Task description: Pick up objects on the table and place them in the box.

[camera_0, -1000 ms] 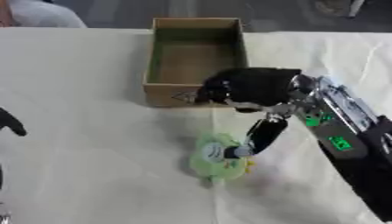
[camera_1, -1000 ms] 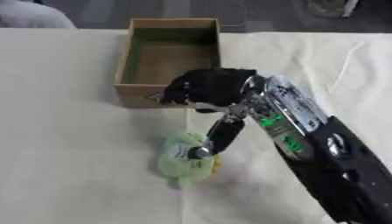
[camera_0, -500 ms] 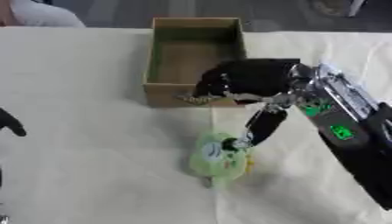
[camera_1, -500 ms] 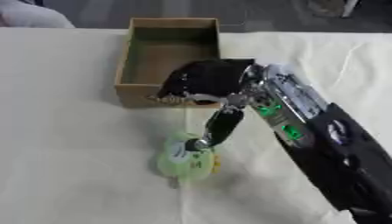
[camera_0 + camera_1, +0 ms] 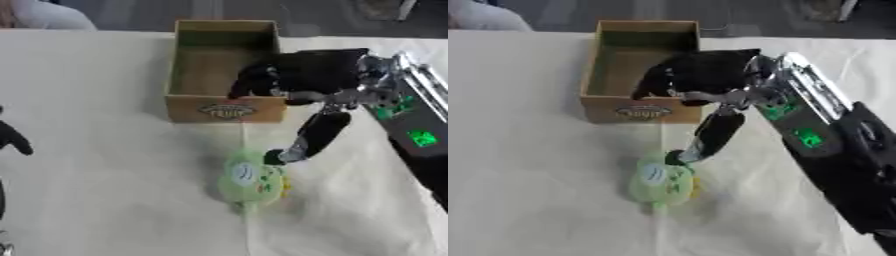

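The black right hand, thumb hovering above the pale-green soft toy with fingers curled but holding nothing, must next pinch and lift it into the open cardboard box.

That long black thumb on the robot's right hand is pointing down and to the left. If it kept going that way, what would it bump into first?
The green plush toy. The thumb tip of the right hand is in the air above the toy's upper edge, not touching it, though depth is hard to judge. Beyond the toy lies only the white tablecloth.
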